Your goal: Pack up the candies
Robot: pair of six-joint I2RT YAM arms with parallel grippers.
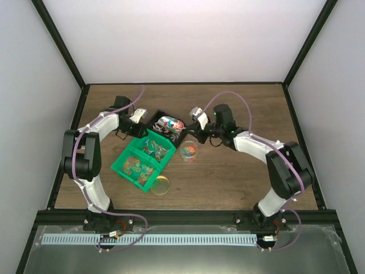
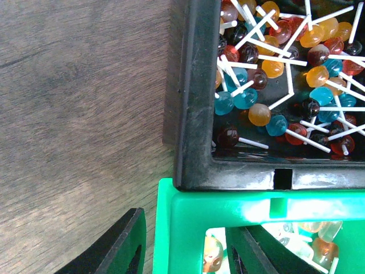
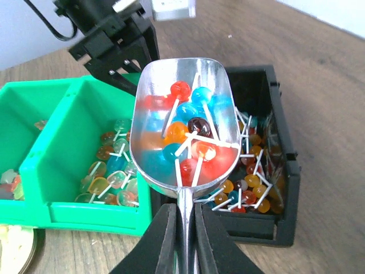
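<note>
Silver scoop (image 3: 171,74), full of red, orange and blue candies (image 3: 178,132), is held by its handle in the tightly closed right gripper (image 3: 181,217), above the edge of the black bin (image 3: 282,171), where many more candies lie. At 7 o'clock of it the green bin (image 3: 91,214) touches it. The left gripper (image 2: 185,242) stands astride the green wall, jaws partly apart; if they press it, I cannot tell.

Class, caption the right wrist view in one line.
Right pincer holds a metal scoop loaded with candies over the black bin.
</note>
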